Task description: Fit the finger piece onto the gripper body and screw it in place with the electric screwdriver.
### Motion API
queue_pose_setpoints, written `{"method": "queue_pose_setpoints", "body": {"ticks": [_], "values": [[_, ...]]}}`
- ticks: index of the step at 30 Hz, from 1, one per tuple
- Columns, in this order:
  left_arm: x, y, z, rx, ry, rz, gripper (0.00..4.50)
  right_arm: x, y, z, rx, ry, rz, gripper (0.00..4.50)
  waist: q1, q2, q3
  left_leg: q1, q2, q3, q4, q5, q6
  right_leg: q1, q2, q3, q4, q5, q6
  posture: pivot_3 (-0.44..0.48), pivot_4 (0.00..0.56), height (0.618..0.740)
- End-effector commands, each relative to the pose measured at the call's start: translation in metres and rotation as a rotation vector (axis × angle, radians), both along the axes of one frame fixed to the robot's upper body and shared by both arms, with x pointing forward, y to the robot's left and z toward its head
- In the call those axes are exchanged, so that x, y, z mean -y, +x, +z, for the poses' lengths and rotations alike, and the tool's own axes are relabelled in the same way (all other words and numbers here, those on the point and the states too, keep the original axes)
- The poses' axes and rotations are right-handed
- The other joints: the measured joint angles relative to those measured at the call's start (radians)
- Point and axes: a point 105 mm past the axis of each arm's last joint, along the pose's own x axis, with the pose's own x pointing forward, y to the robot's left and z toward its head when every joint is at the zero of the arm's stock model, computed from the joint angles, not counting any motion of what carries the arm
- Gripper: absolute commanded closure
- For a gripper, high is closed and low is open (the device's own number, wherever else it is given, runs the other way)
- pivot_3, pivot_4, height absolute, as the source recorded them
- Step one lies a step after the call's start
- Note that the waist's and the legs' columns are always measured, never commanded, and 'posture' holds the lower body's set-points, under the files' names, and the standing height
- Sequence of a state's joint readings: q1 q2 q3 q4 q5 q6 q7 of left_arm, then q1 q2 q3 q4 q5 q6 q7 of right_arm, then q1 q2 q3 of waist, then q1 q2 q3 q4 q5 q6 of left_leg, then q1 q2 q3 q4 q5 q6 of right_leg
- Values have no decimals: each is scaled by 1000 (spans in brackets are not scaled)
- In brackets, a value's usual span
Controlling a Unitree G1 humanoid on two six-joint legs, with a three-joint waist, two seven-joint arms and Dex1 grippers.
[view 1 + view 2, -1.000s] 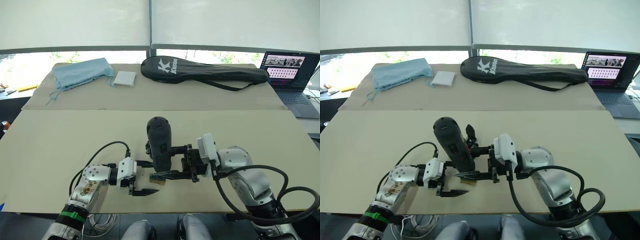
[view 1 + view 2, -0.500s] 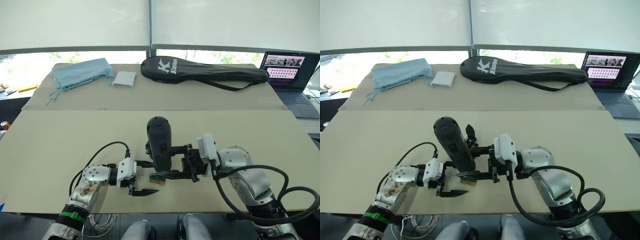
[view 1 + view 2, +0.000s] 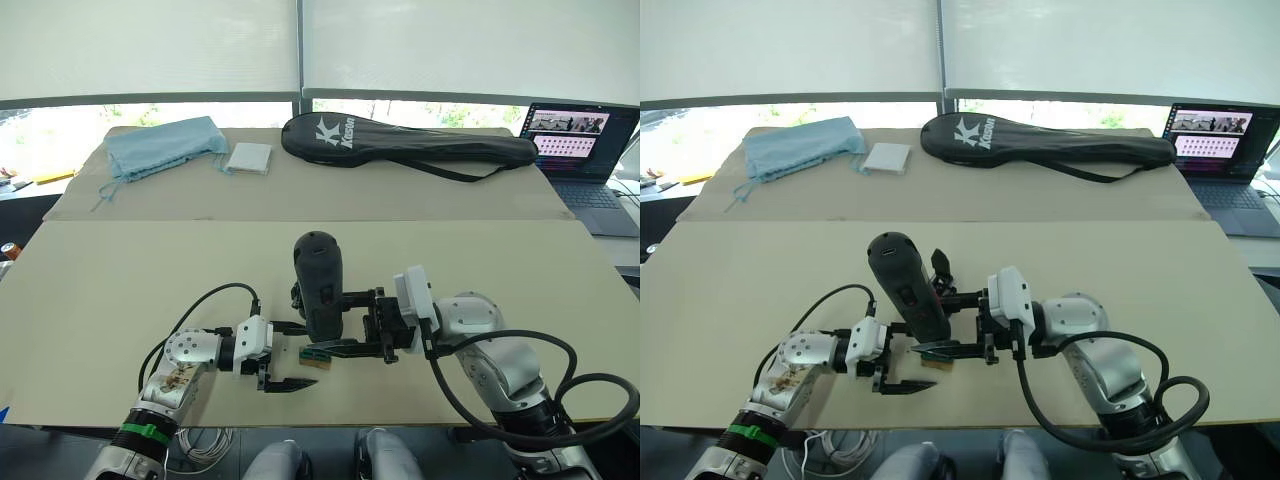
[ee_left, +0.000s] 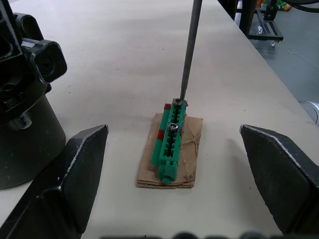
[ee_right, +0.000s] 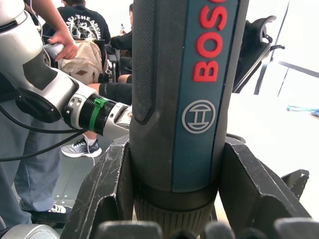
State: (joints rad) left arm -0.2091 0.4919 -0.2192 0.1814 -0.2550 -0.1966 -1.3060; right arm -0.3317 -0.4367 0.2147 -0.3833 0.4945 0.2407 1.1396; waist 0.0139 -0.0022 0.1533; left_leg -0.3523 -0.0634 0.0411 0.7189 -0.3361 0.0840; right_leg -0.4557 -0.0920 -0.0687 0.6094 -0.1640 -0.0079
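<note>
I see head stereo looking down over the table; wrist cams sit close, the left one facing the screwdriver's bit.

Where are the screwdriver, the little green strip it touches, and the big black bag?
electric screwdriver [image 3: 318,285], left eye view, black handle.
green strip [image 4: 171,138], left wrist view, its middle.
racket bag [image 3: 400,141], left eye view, bag's middle.

- Daylight comes through the window blinds behind the table; the strip of window under them is blown out to near white.
- The table is evenly lit, shadows soft and faint.
- The laptop screen glows, readable only as blocks.
- In the left wrist view, the green part is sharp, the near fingers soft.
- The electric screwdriver is crisp; the people behind it are blurred.
</note>
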Motion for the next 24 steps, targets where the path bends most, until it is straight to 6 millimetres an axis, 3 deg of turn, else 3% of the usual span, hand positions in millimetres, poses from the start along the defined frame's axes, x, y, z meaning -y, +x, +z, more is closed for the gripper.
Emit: {"method": "queue_pose_setpoints", "body": {"ticks": [1,24], "values": [[2,-12,-24,-90,45,-17,0,-1,-6,15,47,53,26,2564,0,0,0,0,0,0,0,0,0,0,0,0,0,0,0,0,150,740],[3,-12,-23,-94,43,-18,0,1,-9,15,26,47,50,2564,0,0,0,0,0,0,0,0,0,0,0,0,0,0,0,0,150,740]]}}
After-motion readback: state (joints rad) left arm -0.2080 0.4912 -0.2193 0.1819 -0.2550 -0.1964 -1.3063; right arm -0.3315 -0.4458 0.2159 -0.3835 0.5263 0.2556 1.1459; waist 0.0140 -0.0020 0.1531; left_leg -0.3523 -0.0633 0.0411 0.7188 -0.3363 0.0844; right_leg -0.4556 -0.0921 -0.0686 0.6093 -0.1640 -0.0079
